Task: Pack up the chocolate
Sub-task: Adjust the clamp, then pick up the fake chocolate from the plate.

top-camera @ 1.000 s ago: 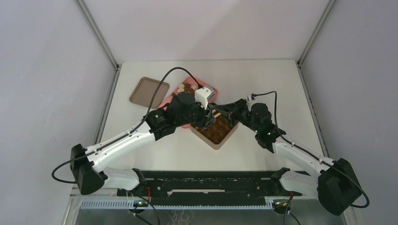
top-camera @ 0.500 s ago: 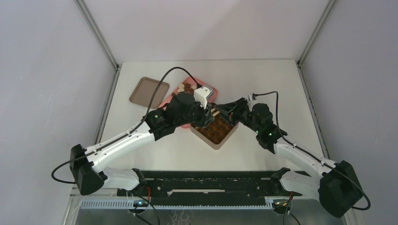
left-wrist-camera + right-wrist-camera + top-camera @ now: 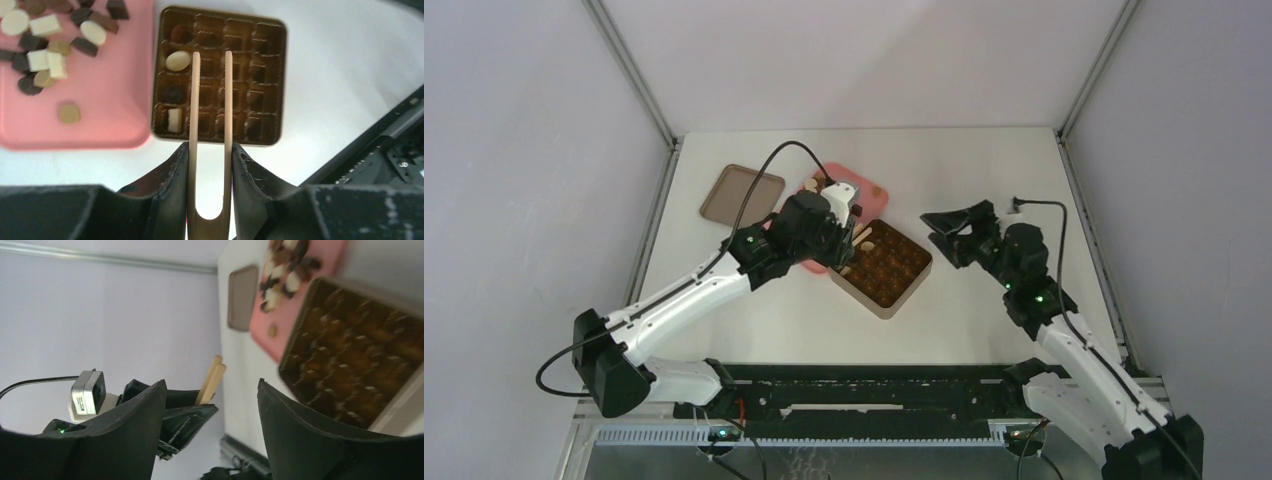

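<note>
Now your right fingers (image 3: pixel 150 407) have backed out. A second ago they were crowded against the left arm over the tin (image 3: pixel 284 80). In the top view they now hang above the counter (image 3: pixel 984 160), well off at the tin's 3 o'clock, spread wide with nothing between them.

That leaves the tongs (image 3: pixel 195 110) to the left arm alone. Your left fingers (image 3: pixel 181 160) are clamped on the tongs' two wooden arms just above the bend. The arm has drawn slightly toward 9 o'clock. The tips stand apart over the tin's middle cells and carry nothing.

Most of the chocolate (image 3: pixel 45 55) is a loose heap on the pink tray (image 3: pixel 100 115), at the tin's 10 o'clock in the left wrist view. Only a few pieces are packed, all in the column nearest the tray: a white oval (image 3: pixel 178 60), a white bar (image 3: pixel 174 120) and a couple of dark ones.

So the two-arm fuss looks finished and you are early in the packing. The likely next move is to take the open tongs over to the heap.
</note>
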Robot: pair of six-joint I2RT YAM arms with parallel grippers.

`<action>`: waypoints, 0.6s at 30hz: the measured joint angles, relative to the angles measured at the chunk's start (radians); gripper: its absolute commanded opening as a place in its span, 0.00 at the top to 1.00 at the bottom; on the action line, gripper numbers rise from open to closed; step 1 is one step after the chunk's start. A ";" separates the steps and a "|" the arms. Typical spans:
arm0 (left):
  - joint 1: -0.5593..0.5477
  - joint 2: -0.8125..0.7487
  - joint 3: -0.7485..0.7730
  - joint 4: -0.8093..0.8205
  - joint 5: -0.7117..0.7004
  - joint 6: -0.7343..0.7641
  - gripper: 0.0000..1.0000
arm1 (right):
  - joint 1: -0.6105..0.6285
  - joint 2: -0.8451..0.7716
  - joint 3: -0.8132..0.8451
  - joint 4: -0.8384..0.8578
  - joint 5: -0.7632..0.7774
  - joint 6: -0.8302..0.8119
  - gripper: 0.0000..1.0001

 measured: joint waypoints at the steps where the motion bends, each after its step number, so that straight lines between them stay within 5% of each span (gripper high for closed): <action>1: 0.010 0.002 0.000 -0.012 -0.003 0.000 0.63 | -0.024 -0.025 0.000 -0.031 0.000 -0.024 0.22; 10: 0.154 0.077 0.053 -0.164 -0.013 0.000 0.61 | -0.262 -0.207 0.058 -0.364 0.024 -0.343 0.17; 18: 0.270 0.212 0.153 -0.287 -0.037 0.000 0.59 | -0.346 -0.275 0.217 -0.604 0.174 -0.667 0.09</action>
